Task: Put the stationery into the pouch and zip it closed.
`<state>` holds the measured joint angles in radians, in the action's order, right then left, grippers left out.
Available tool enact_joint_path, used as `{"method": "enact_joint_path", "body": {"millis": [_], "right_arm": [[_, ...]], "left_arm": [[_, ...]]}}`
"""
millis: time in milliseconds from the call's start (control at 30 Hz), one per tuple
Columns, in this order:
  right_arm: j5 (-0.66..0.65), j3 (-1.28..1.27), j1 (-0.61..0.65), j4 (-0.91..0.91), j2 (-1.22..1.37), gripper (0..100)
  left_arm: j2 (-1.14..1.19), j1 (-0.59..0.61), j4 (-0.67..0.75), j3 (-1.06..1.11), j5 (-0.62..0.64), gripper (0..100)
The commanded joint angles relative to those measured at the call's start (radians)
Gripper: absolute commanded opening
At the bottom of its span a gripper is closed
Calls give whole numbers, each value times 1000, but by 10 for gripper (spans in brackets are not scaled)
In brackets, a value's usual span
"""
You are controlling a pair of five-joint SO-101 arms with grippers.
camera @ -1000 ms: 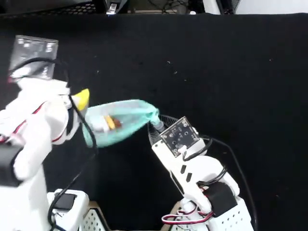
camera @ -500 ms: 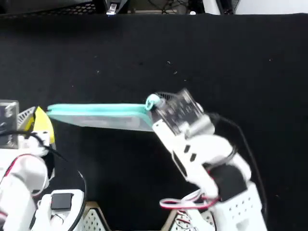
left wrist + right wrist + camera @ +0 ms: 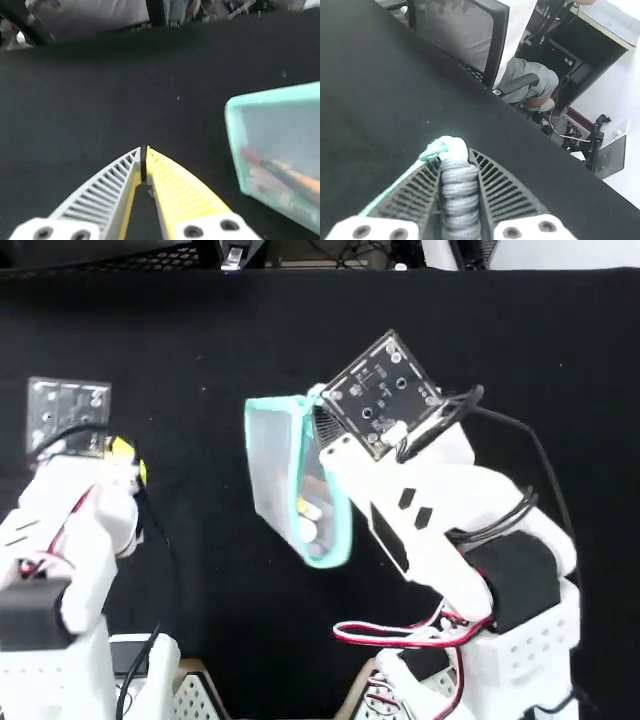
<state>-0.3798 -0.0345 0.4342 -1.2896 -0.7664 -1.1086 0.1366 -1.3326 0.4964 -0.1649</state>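
Swung from level to hanging on end over the black worktop [image 3: 520,350]: pouch [image 3: 285,475], with right fingers [image 3: 420,192] clamped on its grey cord [image 3: 455,185]. Left fingers [image 3: 180,192] pressed together, apart from it, no longer at its far end. Inside, probably pens [image 3: 280,175], gathered toward the lower end.
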Motion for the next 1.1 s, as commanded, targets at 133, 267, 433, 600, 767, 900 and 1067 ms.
{"method": "enact_joint_path", "body": {"millis": [133, 267, 433, 600, 767, 900, 1067], "right_arm": [[-6, 73, 15, -49, 22, 12], [-8, 99, 97, -110, 8, 12], [-9, 111, 149, -184, -35, 12], [-101, 59, 153, -259, -88, 12], [-106, -71, 160, -262, -143, 12], [-110, -186, 250, -242, -191, 12], [-112, -277, 308, -215, -263, 12]], "left_arm": [[-8, -1, 29, 19, -9, 37], [23, -42, 55, 53, -6, 37], [72, -156, 0, 59, -11, 37], [75, -162, 9, 28, -6, 37], [81, -170, 8, -70, -5, 37], [86, -162, 8, -85, -11, 37], [86, -163, 15, -38, -11, 37]]}}
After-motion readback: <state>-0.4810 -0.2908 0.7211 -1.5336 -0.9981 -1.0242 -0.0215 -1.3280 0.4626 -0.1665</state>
